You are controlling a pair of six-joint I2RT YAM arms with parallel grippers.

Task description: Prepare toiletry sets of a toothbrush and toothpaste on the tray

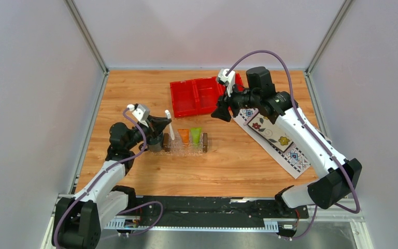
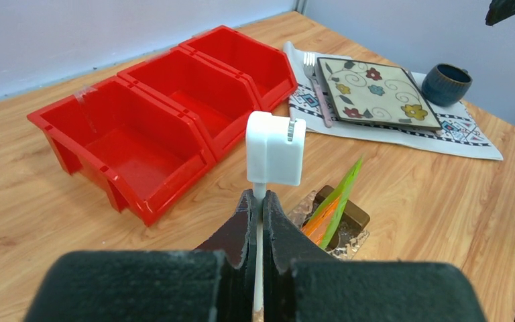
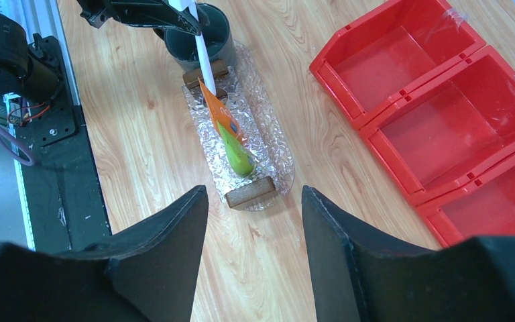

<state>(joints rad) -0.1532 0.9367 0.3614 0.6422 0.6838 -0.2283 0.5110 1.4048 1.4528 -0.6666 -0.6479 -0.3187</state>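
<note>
The job looks close to done. Both tubes of toothpaste already lie in the clear tray [image 1: 179, 151], which sits left of centre on the table [image 1: 238, 161], nearer than the red bin [image 1: 199, 96]. The orange tube [image 1: 184, 136] and the green tube [image 1: 196, 135] sit side by side between the two brown end blocks, touching or overlapping as the right wrist view shows them. What is left is the toothbrush [image 1: 170, 124]. It is not yet set down. The left gripper [image 1: 161, 126] is clamped on its thin white handle, jaws pressed together around it, and holds it steeply tilted over the tray's left end, just beside the orange tube. A dark cup [image 3: 218, 33] stands against that same end. Whether the brush's lower tip touches the tray cannot be told from these views. The right gripper [image 1: 220, 113] hangs well apart from the tray, up over the right end of the red bin near the patterned cloth [image 1: 290, 153], with its jaws apart and nothing between them. All three compartments of the bin look bare, so no further brush or tube is in sight to fetch. The remaining step, as I judge it, is to lower the toothbrush beside the tubes and release it.
</note>
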